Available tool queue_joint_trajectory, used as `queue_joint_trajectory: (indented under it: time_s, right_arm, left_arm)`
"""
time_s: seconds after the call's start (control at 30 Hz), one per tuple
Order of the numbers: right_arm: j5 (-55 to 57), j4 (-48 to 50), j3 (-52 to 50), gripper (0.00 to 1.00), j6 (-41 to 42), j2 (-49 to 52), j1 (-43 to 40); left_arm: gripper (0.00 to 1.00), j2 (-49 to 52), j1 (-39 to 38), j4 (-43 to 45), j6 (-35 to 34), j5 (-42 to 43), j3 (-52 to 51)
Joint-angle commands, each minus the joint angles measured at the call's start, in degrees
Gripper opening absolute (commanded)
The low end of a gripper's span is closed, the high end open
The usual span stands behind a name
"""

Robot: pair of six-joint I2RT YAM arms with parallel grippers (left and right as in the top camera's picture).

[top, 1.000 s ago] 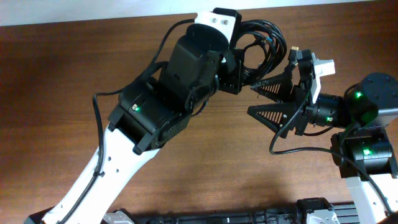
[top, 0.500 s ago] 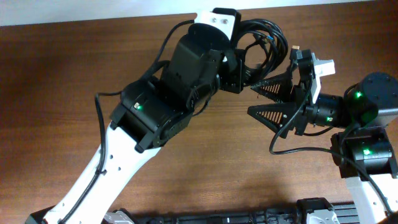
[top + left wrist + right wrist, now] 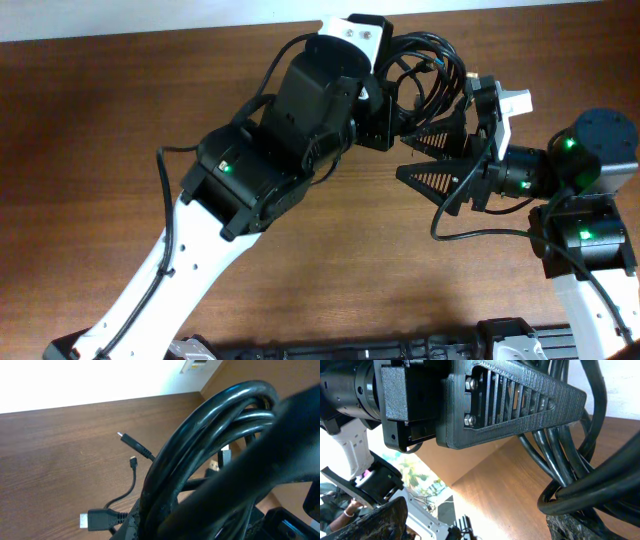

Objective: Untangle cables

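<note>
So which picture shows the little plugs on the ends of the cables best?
The left wrist view: three plug ends dangle clear against the brown table beside the cables. The overhead view shows only tiny bits of plug by the bundle, mostly hidden by the arms. The right wrist view shows just thick loops, no plugs.

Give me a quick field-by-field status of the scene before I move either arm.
surface: brown wooden table
cables: black looped bundle at the far edge of the table, several plug ends hanging loose
left gripper: shut on the cables, bundle lifted close to its camera
right gripper: open, fingers spread beside the bundle, not gripping
tangle: loops bunched together, not separated
</note>
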Motion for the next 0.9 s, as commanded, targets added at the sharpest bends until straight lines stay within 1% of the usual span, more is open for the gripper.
queue_joint_trajectory:
  time_s: [0.0,0.03,0.4,0.47,0.53,0.6,0.73,0.87]
  right_arm:
    - [1.73,0.39,0.17,0.88,-2.36,0.44,-0.07]
    - [2.1,0.44,0.17,0.88,-2.34,0.44,-0.07]
    - [2.75,1.97,0.17,0.88,-2.34,0.44,-0.07]
    - [2.73,1.97,0.17,0.88,-2.29,0.42,-0.07]
    - [2.49,2.03,0.17,0.88,-2.29,0.42,-0.04]
    - [0.42,4.22,0.17,0.88,-2.29,0.42,-0.04]
    - [-2.23,9.88,0.17,0.88,-2.27,0.42,-0.04]
    - [-1.97,10.38,0.17,0.88,-2.29,0.44,-0.07]
  left_arm:
    - [0.0,-0.5,-0.52,-1.03,-0.92,8.85,0.87]
    - [0.0,-0.5,-0.52,-1.01,-0.92,9.81,0.87]
    - [0.0,-0.68,-0.52,-2.51,-0.87,9.75,0.87]
    - [0.0,-0.68,-0.52,-2.49,-0.85,8.41,0.87]
    - [0.0,-0.66,-0.52,-2.51,-0.46,5.29,0.87]
    - [0.0,-0.5,-0.52,-2.49,-0.46,3.39,0.87]
    - [0.0,-0.28,-0.52,-2.51,-0.48,3.17,0.87]
    - [0.0,-0.28,-0.52,-2.51,-0.48,5.84,0.87]
